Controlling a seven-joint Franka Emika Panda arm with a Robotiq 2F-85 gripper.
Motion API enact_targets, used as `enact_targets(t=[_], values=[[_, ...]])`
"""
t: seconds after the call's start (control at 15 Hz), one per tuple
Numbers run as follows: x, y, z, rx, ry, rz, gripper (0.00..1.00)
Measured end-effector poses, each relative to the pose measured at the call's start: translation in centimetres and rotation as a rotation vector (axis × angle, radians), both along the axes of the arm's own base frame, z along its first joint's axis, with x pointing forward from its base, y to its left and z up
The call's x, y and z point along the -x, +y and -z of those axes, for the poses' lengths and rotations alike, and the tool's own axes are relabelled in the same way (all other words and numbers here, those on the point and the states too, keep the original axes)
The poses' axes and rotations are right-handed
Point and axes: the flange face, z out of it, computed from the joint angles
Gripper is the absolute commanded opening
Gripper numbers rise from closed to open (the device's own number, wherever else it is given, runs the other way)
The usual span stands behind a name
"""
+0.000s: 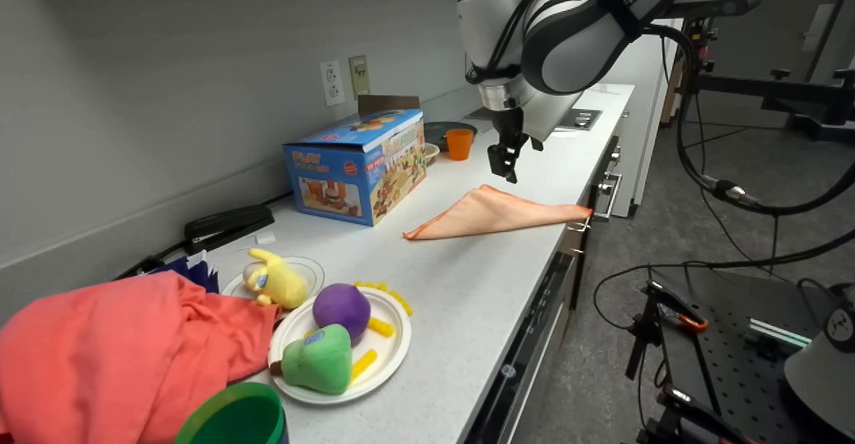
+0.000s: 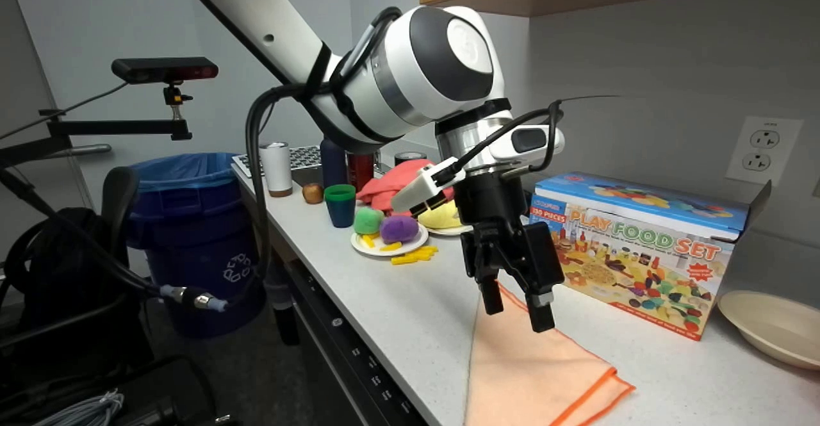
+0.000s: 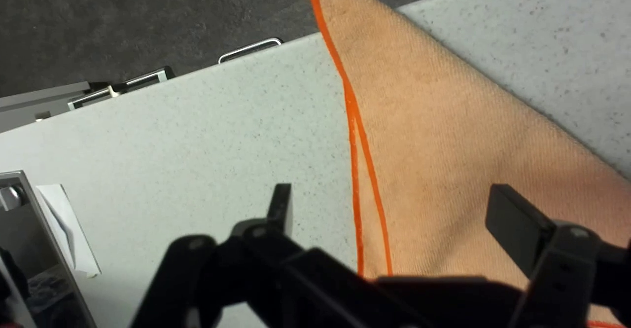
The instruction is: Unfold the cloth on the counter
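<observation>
Above the counter [image 1: 454, 290], hanging with gripper [image 2: 517, 314] fingers [image 3: 517, 229] spread wide — only air between them. Clear of the cloth [image 1: 501, 217] — lying folded below on the counter, with one corner jutting past the front edge.

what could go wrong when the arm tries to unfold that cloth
The folded peach cloth has two orange hems lying close together, so the open gripper might pinch both layers and lift it without unfolding. A corner pokes past the edge of the counter, so a pull that way could drag the cloth off. The play food set box stands nearby and might get bumped on a wide swing.
</observation>
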Motion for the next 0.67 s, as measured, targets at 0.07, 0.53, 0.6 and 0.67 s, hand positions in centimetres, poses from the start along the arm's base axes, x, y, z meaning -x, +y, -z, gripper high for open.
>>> enact_targets(t=[0.07, 0.53, 0.6, 0.67], values=[[0.0, 0.0, 0.0, -0.001, -0.002, 0.0, 1.0], [-0.8, -0.9, -0.2, 0.003, -0.011, 0.002, 1.0], [-1.2, -1.5, -0.4, 0.002, -0.015, -0.002, 1.0], [-1.7, -2.3, -0.5, -0.004, -0.022, -0.006, 1.0]])
